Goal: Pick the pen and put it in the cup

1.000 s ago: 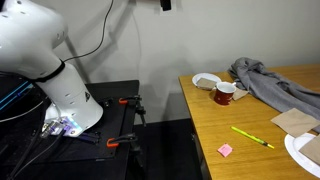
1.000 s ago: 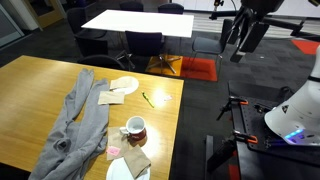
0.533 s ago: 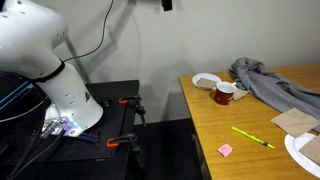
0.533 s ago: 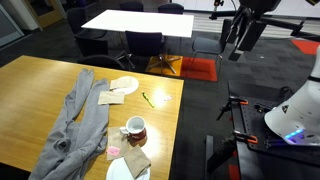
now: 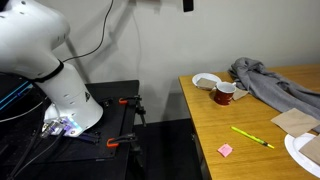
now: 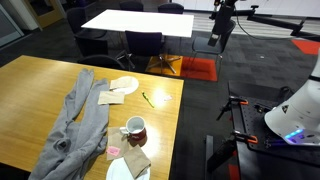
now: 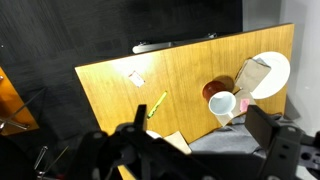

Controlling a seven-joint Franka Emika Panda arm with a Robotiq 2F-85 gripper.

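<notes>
The pen (image 5: 252, 137) is thin and yellow-green and lies flat on the wooden table (image 5: 230, 120) near its edge. It also shows in an exterior view (image 6: 147, 99) and in the wrist view (image 7: 157, 104). The cup (image 5: 225, 94) is a dark red mug with a white inside. It stands upright beside the grey cloth, in an exterior view (image 6: 134, 128) and in the wrist view (image 7: 223, 104). My gripper (image 6: 222, 25) is open and empty, high in the air off the table's edge. Only its tip shows at the top of an exterior view (image 5: 187, 5). Its dark fingers (image 7: 195, 150) fill the bottom of the wrist view.
A grey cloth (image 6: 80, 120) lies bunched across the table. A white plate (image 7: 270, 72) with a brown napkin sits by the mug. Another white dish (image 6: 125, 85) with paper lies past the pen. A pink sticky note (image 5: 226, 150) lies near the edge. The robot base (image 5: 60, 90) stands beside the table.
The gripper has shifted sideways, high above the floor, towards the table. The pen, mug and other things on the table have not moved.
</notes>
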